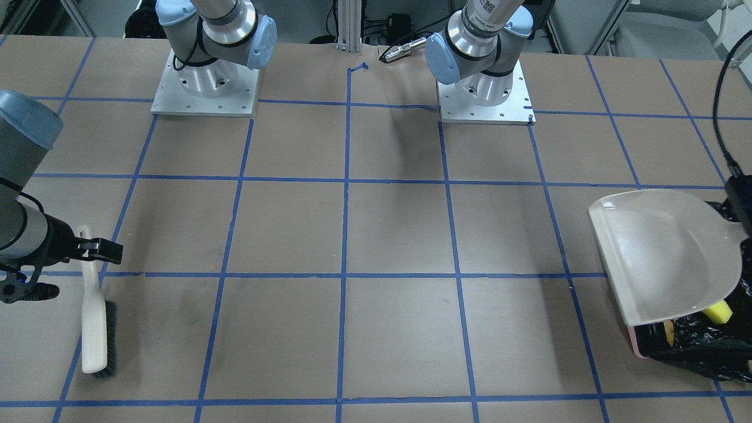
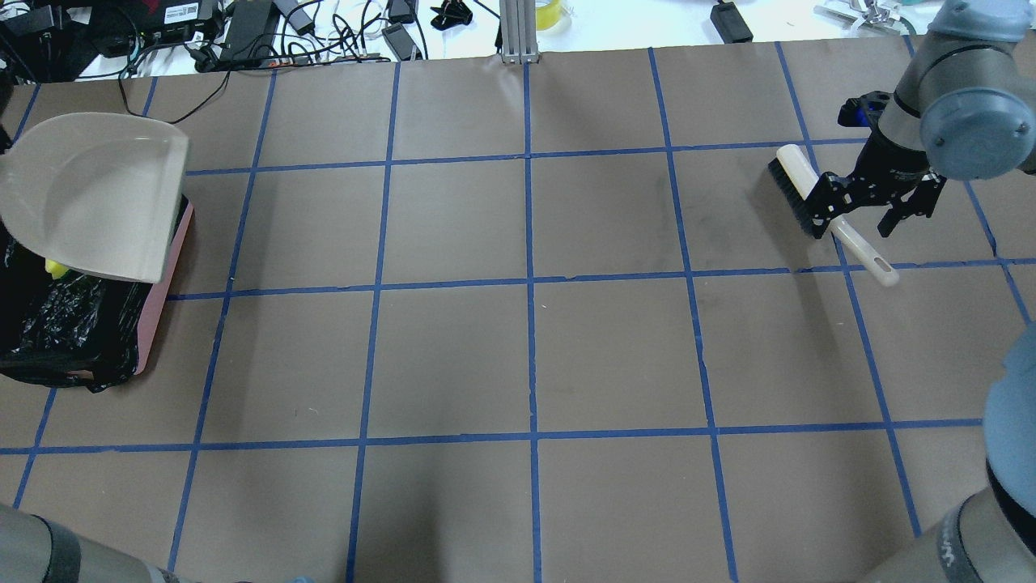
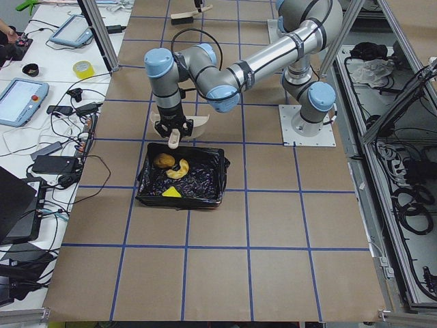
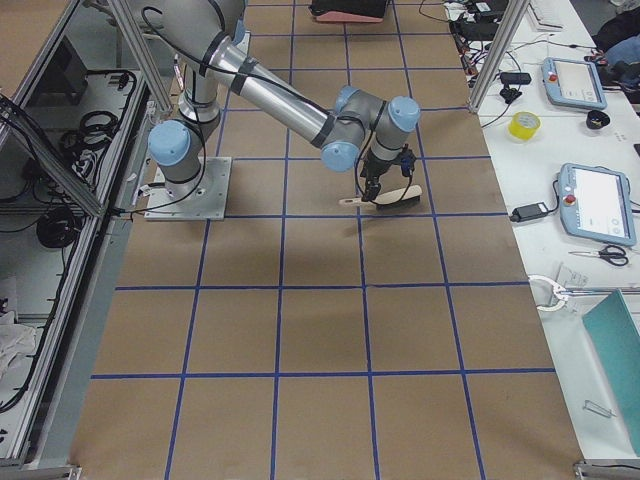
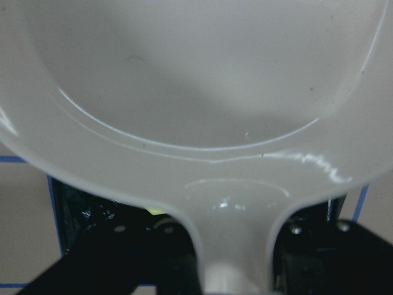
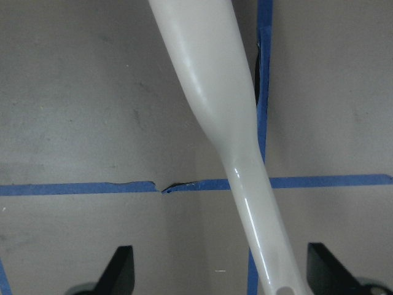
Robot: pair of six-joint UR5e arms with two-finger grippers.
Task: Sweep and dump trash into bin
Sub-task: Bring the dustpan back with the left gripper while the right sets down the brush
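The bin (image 3: 205,184), pink-sided (image 2: 158,316) with a black bag (image 1: 693,346), holds all the trash: an orange lump (image 3: 162,160), a pale curved slice (image 3: 181,169) and a yellow-green wedge (image 3: 171,193). A yellow piece (image 1: 719,311) also shows under the pan's edge. My left gripper (image 5: 236,252) is shut on the handle of the off-white dustpan (image 1: 664,258), which hangs empty over the bin's far end. My right gripper (image 2: 866,212) is open, its fingers (image 6: 120,270) wide on either side of the handle of the brush (image 2: 797,190), which lies on the table.
The brown table (image 2: 526,356) carries a grid of blue tape. Both arm bases (image 1: 205,88) stand at the robot's edge. Cables and devices (image 2: 243,32) lie beyond the far edge. Screens and tape rolls (image 4: 590,200) sit on a side bench.
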